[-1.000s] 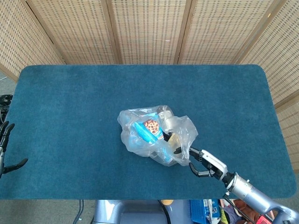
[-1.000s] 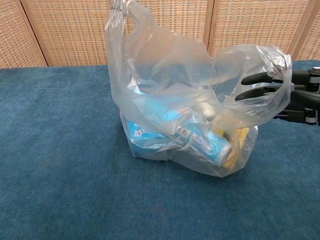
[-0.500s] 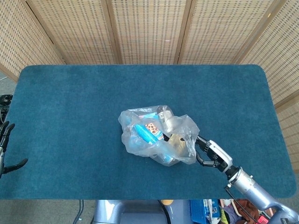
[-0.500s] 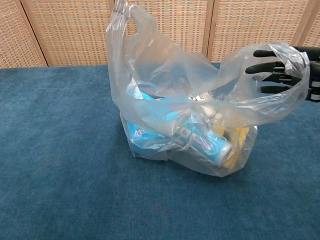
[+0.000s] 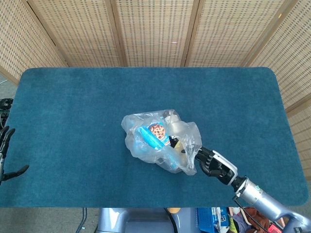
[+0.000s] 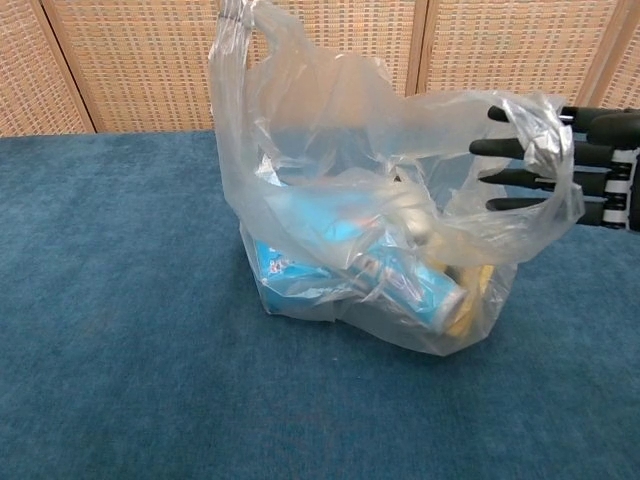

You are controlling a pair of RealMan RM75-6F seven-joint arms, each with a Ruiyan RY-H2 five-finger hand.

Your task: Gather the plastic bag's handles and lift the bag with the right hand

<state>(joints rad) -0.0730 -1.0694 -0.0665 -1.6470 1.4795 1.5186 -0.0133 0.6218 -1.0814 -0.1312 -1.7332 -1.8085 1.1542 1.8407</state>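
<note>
Nearest the robot, the right hand (image 5: 212, 163) reached in from the lower right of the head view, its dark fingers (image 6: 520, 148) stretched out straight and threaded through the loop of the bag's right handle (image 6: 555, 150). In the chest view the thin plastic of that loop draped over and around the fingers (it hung on them rather than being squeezed; nothing showed the fingers curled shut on it). At the far left edge of the head view the left hand (image 5: 6, 155) hung above the table's left edge, its fingers over the blue cloth, apart and holding nothing.

Just beyond the right hand, the clear plastic bag (image 5: 160, 141) sat on the blue tabletop (image 5: 73, 111), near the middle and a little toward the robot's side. Its base rested flat on the cloth. Inside lay a light-blue packet (image 6: 400, 280) tilted across the bottom, a round cookie picture (image 5: 156, 129) showing on top in the head view, and something yellow (image 6: 470, 300) low at the right side; what these were exactly could not be told through the crinkled film.

The bag's left handle (image 6: 240, 20) stood upright on its own, touched by neither hand.

Farthest back, woven wicker screen panels (image 5: 155, 29) stood behind the table's far edge.
</note>
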